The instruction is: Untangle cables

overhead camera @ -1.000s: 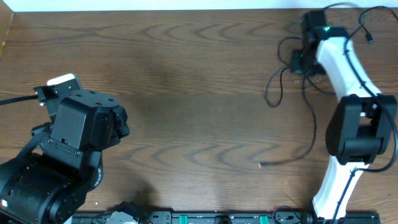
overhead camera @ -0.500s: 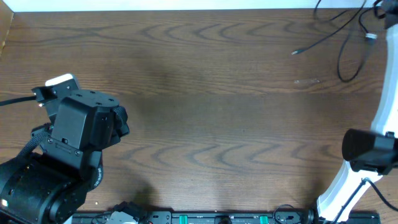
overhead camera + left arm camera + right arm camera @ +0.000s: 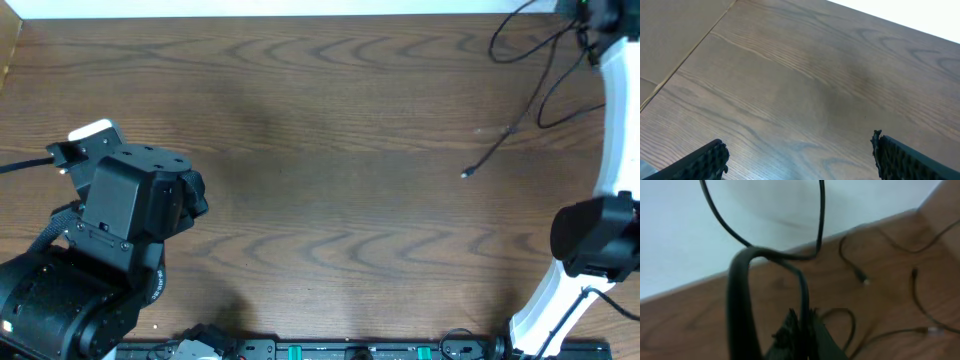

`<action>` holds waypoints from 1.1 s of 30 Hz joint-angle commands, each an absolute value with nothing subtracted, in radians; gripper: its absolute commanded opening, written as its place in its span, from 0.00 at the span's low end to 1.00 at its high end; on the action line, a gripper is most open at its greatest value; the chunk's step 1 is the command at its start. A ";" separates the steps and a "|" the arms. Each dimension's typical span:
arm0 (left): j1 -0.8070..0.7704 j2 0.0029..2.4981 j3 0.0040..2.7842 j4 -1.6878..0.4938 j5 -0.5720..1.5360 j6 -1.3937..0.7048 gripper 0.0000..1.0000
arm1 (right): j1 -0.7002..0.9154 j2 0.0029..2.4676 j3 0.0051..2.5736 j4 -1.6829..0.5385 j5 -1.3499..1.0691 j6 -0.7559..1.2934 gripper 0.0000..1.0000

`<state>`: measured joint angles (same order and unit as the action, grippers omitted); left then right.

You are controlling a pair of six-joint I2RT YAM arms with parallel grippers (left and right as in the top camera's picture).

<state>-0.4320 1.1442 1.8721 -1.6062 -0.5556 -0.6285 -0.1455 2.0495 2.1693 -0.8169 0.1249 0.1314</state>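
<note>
My right gripper (image 3: 804, 322) is shut on a thin black cable (image 3: 802, 287) that rises from between its fingers and loops up against the white wall. In the overhead view the black cables (image 3: 545, 75) hang in loops from the far right corner, where the white right arm (image 3: 610, 120) reaches up. One strand trails down to a small plug end (image 3: 466, 175) over the table. More thin cable ends (image 3: 860, 275) lie on the wood below. My left gripper (image 3: 800, 160) stands open over bare wood with nothing between its fingers (image 3: 707, 160).
The left arm's black body (image 3: 130, 200) fills the near left corner of the wooden table (image 3: 320, 150). A thick black cable (image 3: 737, 310) of the right arm runs beside the shut jaws. The white wall borders the table's far edge.
The right arm has swung from the cable bunch to the far right corner, carrying the black cables up with it. A plug end has swung lower. The left arm has not moved.
</note>
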 commanded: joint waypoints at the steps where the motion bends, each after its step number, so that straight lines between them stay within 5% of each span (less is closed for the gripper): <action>1: -0.427 1.144 1.866 -1.617 -0.561 -0.641 0.94 | -0.146 2.065 2.047 -0.763 0.142 0.123 0.01; 9: -0.427 1.145 1.866 -1.623 -0.561 -0.641 0.94 | -0.186 2.065 1.775 -0.576 0.234 0.126 0.08; 11: -0.427 1.145 1.866 -1.623 -0.561 -0.641 0.94 | -0.196 2.065 1.724 -0.545 0.234 0.126 0.27; 13: -0.427 1.145 1.866 -1.623 -0.561 -0.641 0.94 | -0.202 2.065 1.691 -0.537 0.234 0.125 0.65; 16: -0.427 1.145 1.866 -1.623 -0.561 -0.641 0.95 | -0.203 2.064 1.685 -0.542 0.234 0.115 0.96; 17: -0.427 1.145 1.866 -1.623 -0.561 -0.641 0.94 | -0.204 2.060 1.688 -0.542 0.234 0.114 0.99; 33: -0.427 1.145 1.866 -1.632 -0.512 -0.641 0.95 | -0.204 1.664 1.709 -0.449 0.244 0.047 0.99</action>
